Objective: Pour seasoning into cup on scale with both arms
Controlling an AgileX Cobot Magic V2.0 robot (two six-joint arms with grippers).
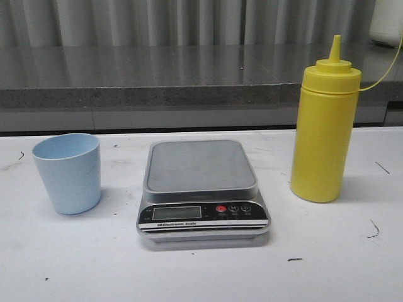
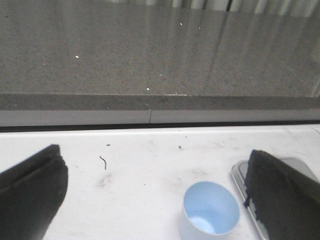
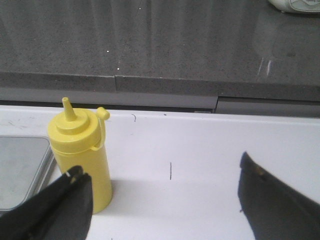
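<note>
The pale blue cup (image 1: 67, 172) stands upright and empty on the white table, left of the silver-grey scale (image 1: 201, 187). The yellow seasoning bottle (image 1: 324, 126) stands upright, capped, right of the scale. Neither arm shows in the front view. In the left wrist view my left gripper (image 2: 155, 187) is open and empty, with the cup (image 2: 210, 211) between its fingers nearer the right one, and the scale's corner (image 2: 239, 171) beside that finger. In the right wrist view my right gripper (image 3: 165, 200) is open and empty; the bottle (image 3: 81, 152) stands just beyond its left finger.
A dark grey stone ledge (image 1: 189, 78) runs along the back of the table. The bottle's yellow cap strap sticks out at the far right, with a white object (image 1: 387, 22) on the ledge. Small dark marks dot the table surface (image 1: 189, 270).
</note>
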